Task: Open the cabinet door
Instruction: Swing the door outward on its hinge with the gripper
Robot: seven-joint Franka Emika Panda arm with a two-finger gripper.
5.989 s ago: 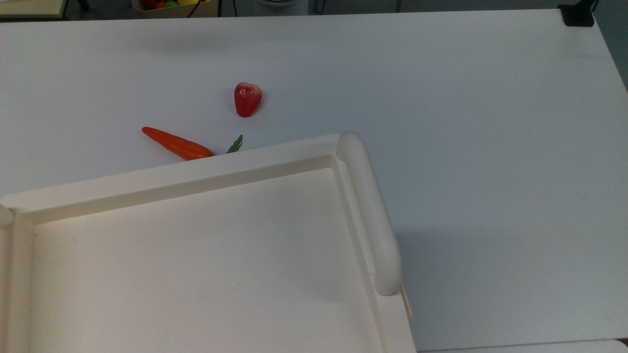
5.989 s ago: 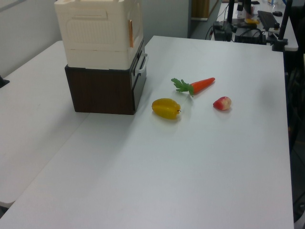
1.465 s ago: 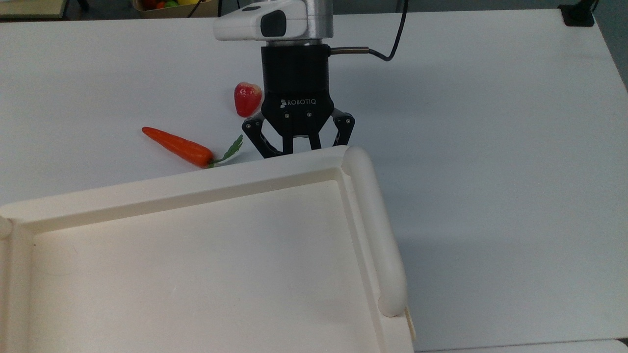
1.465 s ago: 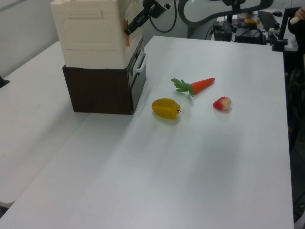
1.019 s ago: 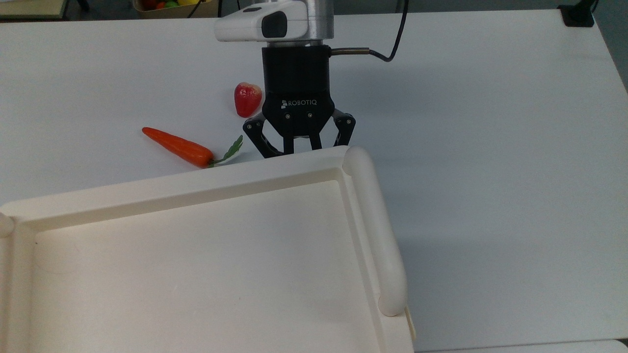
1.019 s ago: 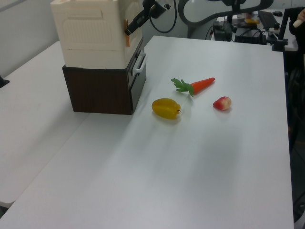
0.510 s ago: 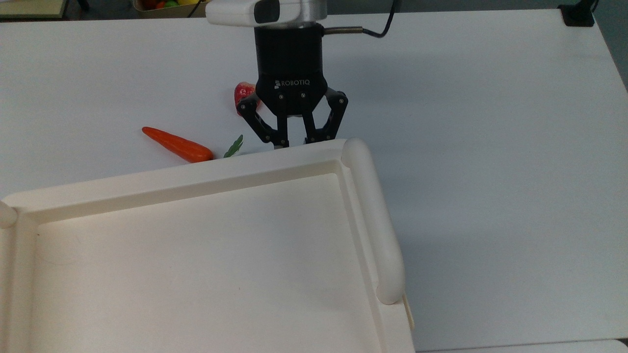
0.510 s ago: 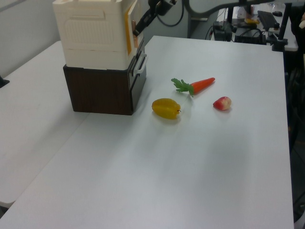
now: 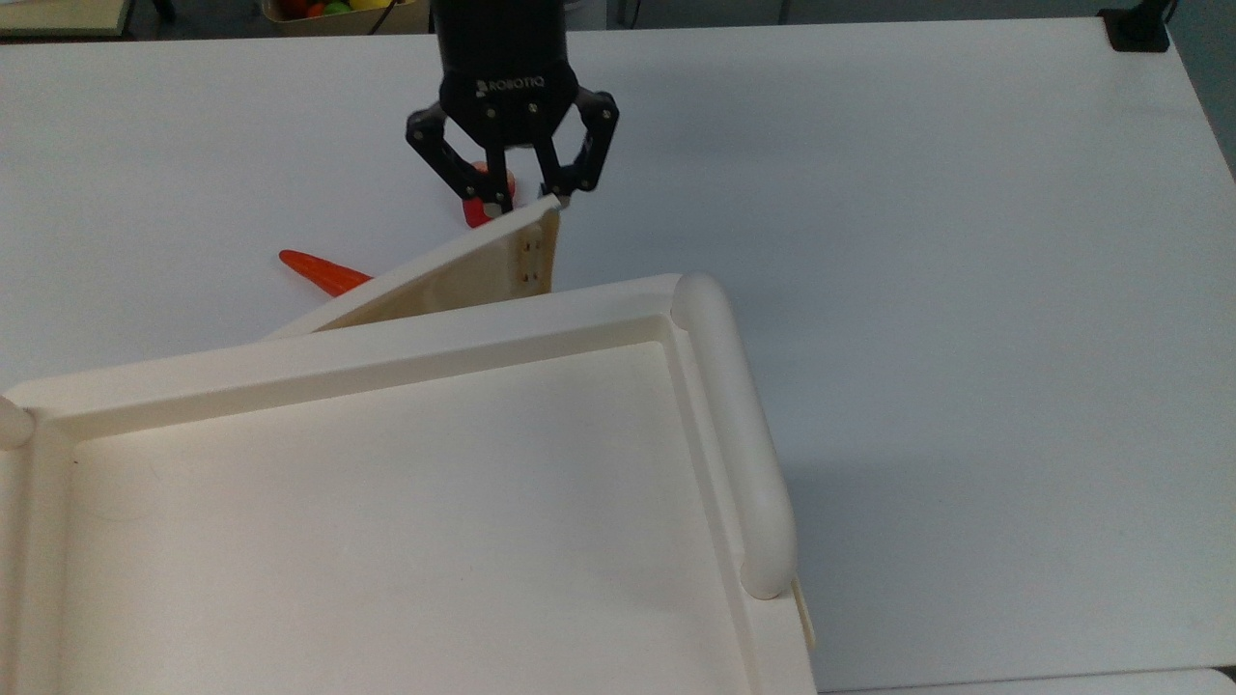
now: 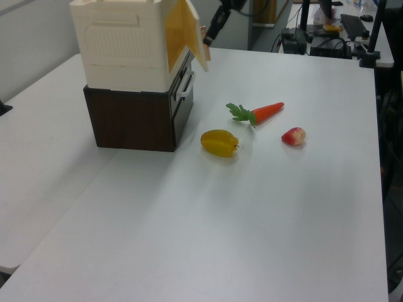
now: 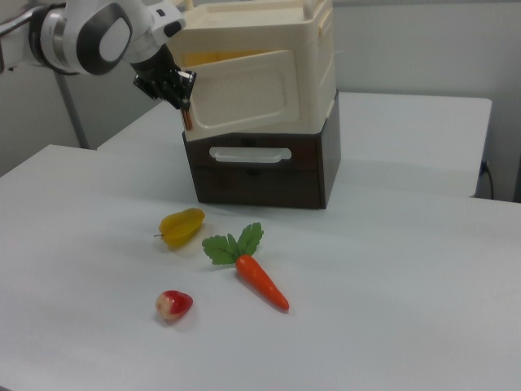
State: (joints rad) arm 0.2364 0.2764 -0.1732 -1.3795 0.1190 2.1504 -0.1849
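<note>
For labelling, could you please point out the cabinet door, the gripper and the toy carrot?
cabinet door [image 9: 454,278], top view, tan inner face.
gripper [image 9: 526,200], top view, midway between its fingertips.
toy carrot [image 11: 262,282], right view, orange body.

Item count: one cabinet [image 11: 269,65] with one cabinet door [image 11: 240,90], mounted on one dark brown drawer unit [image 11: 260,167]. One pincer [image 9: 526,205]. On the table [image 11: 391,309]: one toy carrot [image 11: 259,277], one yellow fruit [image 11: 181,226], one red fruit [image 11: 174,304]. Loose items total: three.
</note>
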